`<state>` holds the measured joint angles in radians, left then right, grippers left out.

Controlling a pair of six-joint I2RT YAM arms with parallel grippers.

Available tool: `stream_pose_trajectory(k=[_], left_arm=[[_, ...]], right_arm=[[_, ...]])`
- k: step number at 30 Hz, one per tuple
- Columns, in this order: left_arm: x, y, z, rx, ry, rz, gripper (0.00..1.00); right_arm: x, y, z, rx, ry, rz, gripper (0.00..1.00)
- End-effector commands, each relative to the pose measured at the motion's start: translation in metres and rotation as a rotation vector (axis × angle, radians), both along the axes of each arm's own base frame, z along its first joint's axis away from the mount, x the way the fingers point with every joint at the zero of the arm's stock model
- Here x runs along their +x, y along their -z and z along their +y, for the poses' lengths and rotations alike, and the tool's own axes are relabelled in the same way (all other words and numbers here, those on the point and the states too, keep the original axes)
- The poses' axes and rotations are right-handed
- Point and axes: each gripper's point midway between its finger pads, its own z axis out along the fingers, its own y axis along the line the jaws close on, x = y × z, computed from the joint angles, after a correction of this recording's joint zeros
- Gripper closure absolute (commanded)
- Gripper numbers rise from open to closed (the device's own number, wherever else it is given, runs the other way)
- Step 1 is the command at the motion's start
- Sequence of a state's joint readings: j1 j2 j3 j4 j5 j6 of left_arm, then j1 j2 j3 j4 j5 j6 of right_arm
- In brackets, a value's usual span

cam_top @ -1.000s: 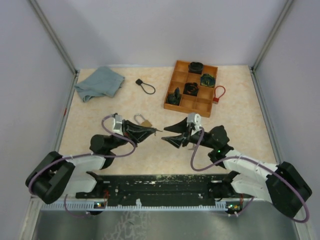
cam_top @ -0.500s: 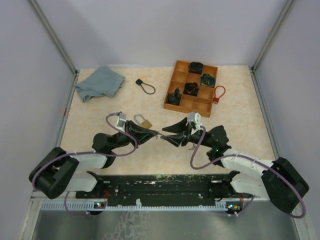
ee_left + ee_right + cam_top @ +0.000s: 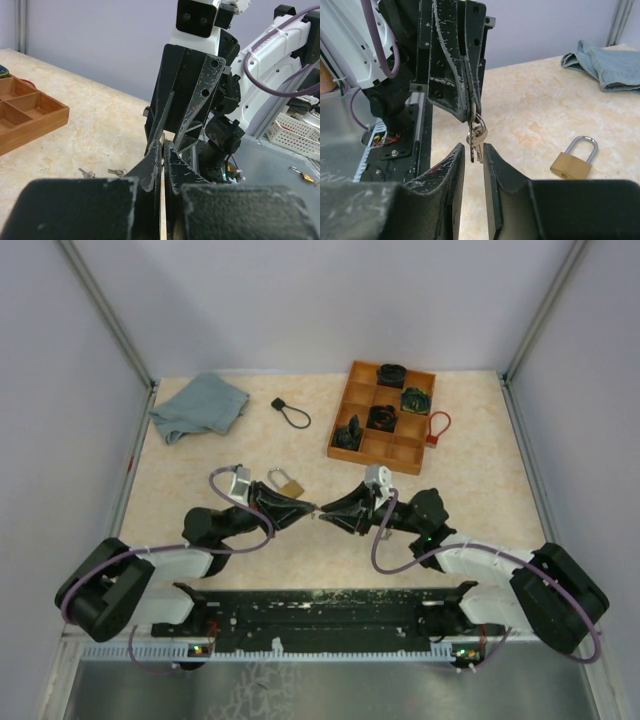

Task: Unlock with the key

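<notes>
Left gripper point(image 3: 471, 112), frame centre, pinches a ring of small silver keys point(image 3: 476, 137); right gripper point(image 3: 474, 155), jaws narrowly parted, flanks them near brass padlock point(image 3: 575, 162).

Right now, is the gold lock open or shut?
Shut: the padlock has both ends of its silver loop sunk in its brass body.

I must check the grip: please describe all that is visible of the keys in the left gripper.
The keys are small, silver metal, joined by a ring, hanging from the tips of the shut left gripper. They dangle between the right gripper's parted fingers; whether those touch them cannot be told.
</notes>
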<state>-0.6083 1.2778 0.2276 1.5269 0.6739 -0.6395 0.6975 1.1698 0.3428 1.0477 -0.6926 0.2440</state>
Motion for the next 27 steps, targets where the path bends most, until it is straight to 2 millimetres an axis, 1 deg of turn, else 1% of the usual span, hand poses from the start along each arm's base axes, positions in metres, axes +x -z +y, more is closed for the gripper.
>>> stream_pose_trajectory(k=[1, 4, 8, 9, 11, 13, 15, 17, 18, 19, 20, 21, 23, 27], left_arm=[[-0.022, -0.053, 0.012, -0.159, 0.018, -0.231, 1.0], [-0.022, -0.052, 0.013, -0.155, 0.02, -0.229, 1.0], [-0.023, -0.049, 0.012, -0.148, 0.025, -0.228, 1.0], [-0.023, -0.048, 0.012, -0.144, 0.027, -0.229, 1.0], [-0.024, -0.046, 0.013, -0.139, 0.019, -0.237, 0.98], [-0.025, -0.043, 0.015, -0.135, 0.004, -0.25, 0.9], [-0.025, -0.039, 0.016, -0.115, -0.009, -0.269, 0.78], [-0.024, -0.032, 0.013, -0.06, -0.008, -0.293, 0.71], [-0.021, -0.029, 0.011, -0.03, -0.009, -0.299, 0.68], [-0.018, -0.024, 0.008, 0.008, -0.01, -0.295, 0.66], [-0.014, -0.014, 0.004, 0.059, -0.004, -0.269, 0.64], [-0.011, -0.012, 0.003, 0.086, -0.006, -0.272, 0.63], [-0.009, -0.007, 0.0, 0.118, -0.001, -0.285, 0.6], [-0.013, -0.001, -0.005, 0.15, 0.056, -0.329, 0.57]], right_arm=[[-0.004, -0.033, 0.004, 0.058, -0.047, -0.079, 0.79], [-0.005, -0.035, 0.005, 0.057, -0.055, -0.084, 0.81], [-0.006, -0.035, 0.006, 0.045, -0.067, -0.083, 0.95], [-0.006, -0.034, 0.006, 0.037, -0.066, -0.076, 0.99], [-0.004, -0.03, 0.006, 0.005, -0.062, -0.059, 1.0], [-0.002, -0.028, 0.005, -0.038, -0.051, -0.06, 1.0], [0.001, -0.021, 0.003, -0.104, -0.035, -0.039, 1.0], [0.006, -0.019, 0.001, -0.181, -0.011, -0.017, 1.0], [0.007, -0.009, -0.003, -0.24, 0.006, 0.014, 1.0], [0.01, -0.008, -0.005, -0.282, 0.019, 0.029, 1.0], [0.01, -0.003, -0.008, -0.332, 0.028, 0.051, 1.0], [0.013, -0.007, -0.009, -0.366, 0.041, 0.055, 1.0], [0.014, 0.002, -0.014, -0.464, 0.064, 0.098, 1.0], [0.011, 0.016, -0.016, -0.636, 0.088, 0.142, 1.0]])
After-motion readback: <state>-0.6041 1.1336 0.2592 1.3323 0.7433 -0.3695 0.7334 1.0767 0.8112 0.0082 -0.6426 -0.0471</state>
